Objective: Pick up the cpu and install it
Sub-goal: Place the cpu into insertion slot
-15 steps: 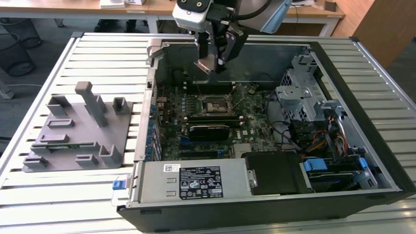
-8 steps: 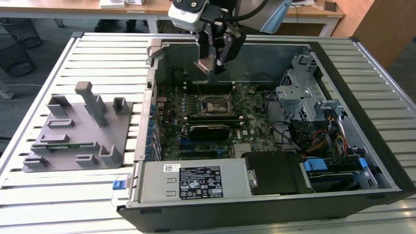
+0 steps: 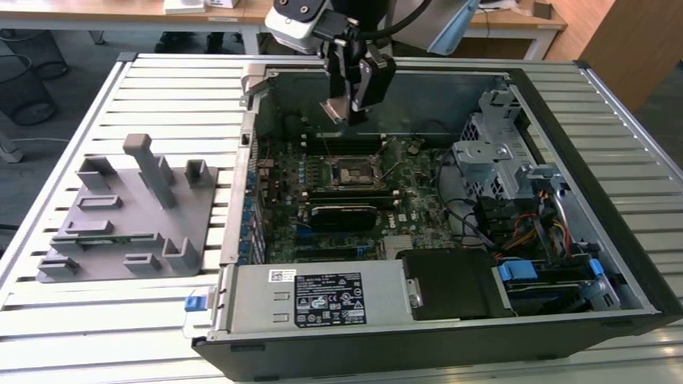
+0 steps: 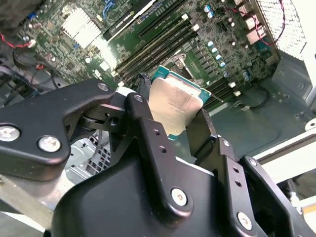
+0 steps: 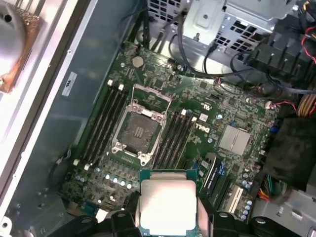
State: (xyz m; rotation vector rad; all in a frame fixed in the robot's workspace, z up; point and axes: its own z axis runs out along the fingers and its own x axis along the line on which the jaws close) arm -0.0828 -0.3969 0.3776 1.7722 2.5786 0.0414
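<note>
My gripper (image 3: 350, 102) hangs over the back part of the open computer case (image 3: 629, 264), shut on the cpu (image 3: 335, 109). In the second wrist view the cpu (image 4: 175, 103) is a silvery square chip with a thin green edge, clamped between the two black fingers (image 4: 143, 123). The first wrist view shows the cpu (image 5: 168, 205) flat between the fingers (image 5: 210, 219), above the motherboard (image 5: 197, 89). The open metal-framed socket (image 5: 139, 131) lies on the board a short way from the chip. In the exterior view the socket (image 3: 350, 170) sits below and in front of the gripper.
A grey plastic fixture (image 3: 123, 212) stands on the slatted table (image 3: 85, 320) at the exterior view's left. Inside the case are memory slots (image 5: 175, 136), a silvery heatsink (image 3: 344, 214), the power supply (image 3: 320, 298) and a drive cage with cables (image 3: 497, 156).
</note>
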